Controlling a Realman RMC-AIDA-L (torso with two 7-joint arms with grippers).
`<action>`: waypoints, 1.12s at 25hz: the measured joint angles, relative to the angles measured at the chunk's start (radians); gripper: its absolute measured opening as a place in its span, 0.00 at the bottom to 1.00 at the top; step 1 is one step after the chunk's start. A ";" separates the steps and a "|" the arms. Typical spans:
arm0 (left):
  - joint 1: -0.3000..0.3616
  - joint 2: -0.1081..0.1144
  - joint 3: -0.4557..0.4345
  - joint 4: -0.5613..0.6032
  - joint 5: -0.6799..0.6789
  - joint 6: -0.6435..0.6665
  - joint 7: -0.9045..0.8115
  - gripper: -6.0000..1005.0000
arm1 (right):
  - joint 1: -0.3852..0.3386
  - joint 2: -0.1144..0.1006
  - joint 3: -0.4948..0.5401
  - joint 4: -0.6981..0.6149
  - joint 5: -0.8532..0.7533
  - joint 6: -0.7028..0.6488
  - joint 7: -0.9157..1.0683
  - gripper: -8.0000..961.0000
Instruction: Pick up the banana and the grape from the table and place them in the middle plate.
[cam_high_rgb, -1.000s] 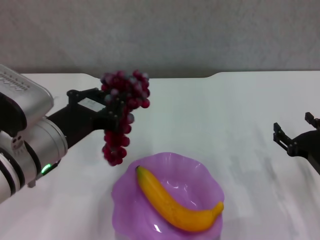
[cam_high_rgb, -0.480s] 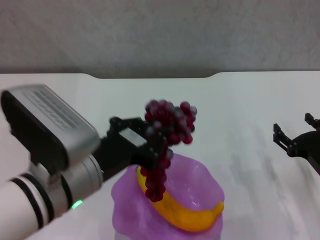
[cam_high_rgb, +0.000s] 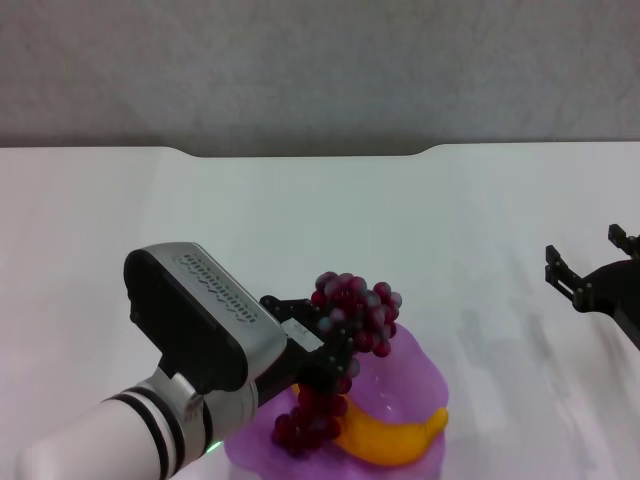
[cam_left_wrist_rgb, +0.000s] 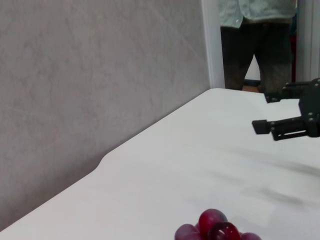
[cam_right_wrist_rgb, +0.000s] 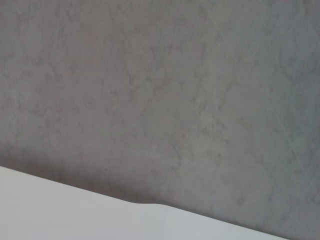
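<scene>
My left gripper (cam_high_rgb: 335, 345) is shut on the bunch of dark red grapes (cam_high_rgb: 350, 315) and holds it over the purple scalloped plate (cam_high_rgb: 425, 375) at the table's near edge. The bunch's lower end (cam_high_rgb: 300, 425) hangs down to the plate beside the yellow banana (cam_high_rgb: 395, 440), which lies in the plate, partly hidden by the arm. A few grapes (cam_left_wrist_rgb: 212, 231) show in the left wrist view. My right gripper (cam_high_rgb: 590, 270) is open and empty above the table at the far right; it also shows in the left wrist view (cam_left_wrist_rgb: 287, 110).
The white table (cam_high_rgb: 300, 220) has a curved notch (cam_high_rgb: 300, 153) in its far edge before a grey wall. A person stands beyond the table's end in the left wrist view (cam_left_wrist_rgb: 257, 40).
My left arm has carried the grapes rightward and down, from over the table left of the plate to over the plate and banana. The right arm has not moved.
</scene>
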 joint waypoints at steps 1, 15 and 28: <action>0.000 -0.003 -0.005 -0.005 0.000 -0.002 0.003 0.27 | 0.000 0.000 0.000 0.000 0.000 0.000 0.000 0.92; 0.024 -0.018 -0.028 -0.026 0.006 -0.005 0.052 0.33 | 0.000 0.000 0.000 -0.004 0.000 0.005 0.000 0.92; -0.019 -0.049 -0.226 -0.282 -0.174 0.378 0.008 0.82 | 0.001 0.000 0.000 -0.003 0.000 0.014 0.000 0.92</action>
